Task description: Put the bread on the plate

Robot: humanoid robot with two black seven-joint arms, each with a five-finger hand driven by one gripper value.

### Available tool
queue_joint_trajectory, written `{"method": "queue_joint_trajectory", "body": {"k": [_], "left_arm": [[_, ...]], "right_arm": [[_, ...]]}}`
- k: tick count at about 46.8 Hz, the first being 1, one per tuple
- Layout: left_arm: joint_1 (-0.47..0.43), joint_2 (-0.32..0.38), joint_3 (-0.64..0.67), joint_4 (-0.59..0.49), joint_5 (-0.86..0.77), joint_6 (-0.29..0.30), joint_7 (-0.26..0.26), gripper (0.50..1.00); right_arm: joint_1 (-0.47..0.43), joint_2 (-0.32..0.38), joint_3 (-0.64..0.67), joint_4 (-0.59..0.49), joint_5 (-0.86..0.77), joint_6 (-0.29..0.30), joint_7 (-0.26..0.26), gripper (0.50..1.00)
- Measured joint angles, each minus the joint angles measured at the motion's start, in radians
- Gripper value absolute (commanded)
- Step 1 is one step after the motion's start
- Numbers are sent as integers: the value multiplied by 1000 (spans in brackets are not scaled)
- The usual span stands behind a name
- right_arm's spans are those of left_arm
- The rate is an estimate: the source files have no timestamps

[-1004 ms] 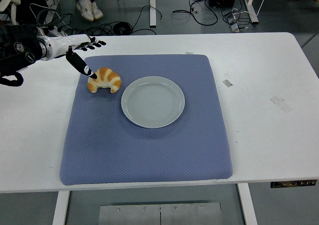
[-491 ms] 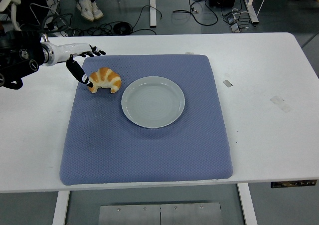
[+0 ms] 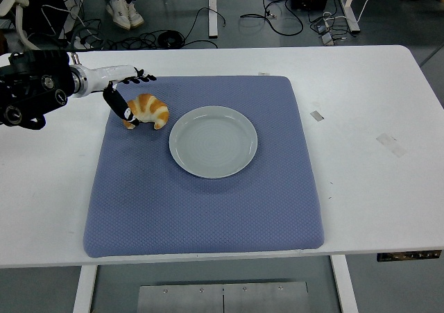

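- The bread lies on the blue mat, just left of the empty plate
- The left hand touches it, fingers spread, not gripping; lifting and placing remain

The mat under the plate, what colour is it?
The mat is a blue-grey with a fine dotted texture, seen in the head view.

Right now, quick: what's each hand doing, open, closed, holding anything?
Left hand: open, fingers spread, thumb against the croissant's left end, not gripping it.
Right hand: not in view.
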Motion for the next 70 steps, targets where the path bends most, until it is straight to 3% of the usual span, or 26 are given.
{"method": "queue_joint_trajectory", "body": {"k": [27,30,34,43,47,54,70], "left_arm": [[17,-12,0,3,-2,0,2,955],[17,-12,0,4,-3,0,3,936],[19,-12,-1,9,-5,0,5,871],[38,-13,0,33,-25,-4,6,854],[39,-13,0,34,-26,-5,7,802],[40,-12,1,34,-26,-14,7,796],[33,-10,-4,32,-29,-60,1,704]], "right_arm": [[0,0,0,0,0,0,0,1000],[0,0,0,0,0,0,0,1000],[0,0,0,0,0,0,0,1000],[0,0,0,0,0,0,0,1000],[0,0,0,0,0,0,0,1000],[0,0,0,0,0,0,0,1000],[0,0,0,0,0,0,0,1000]]}}
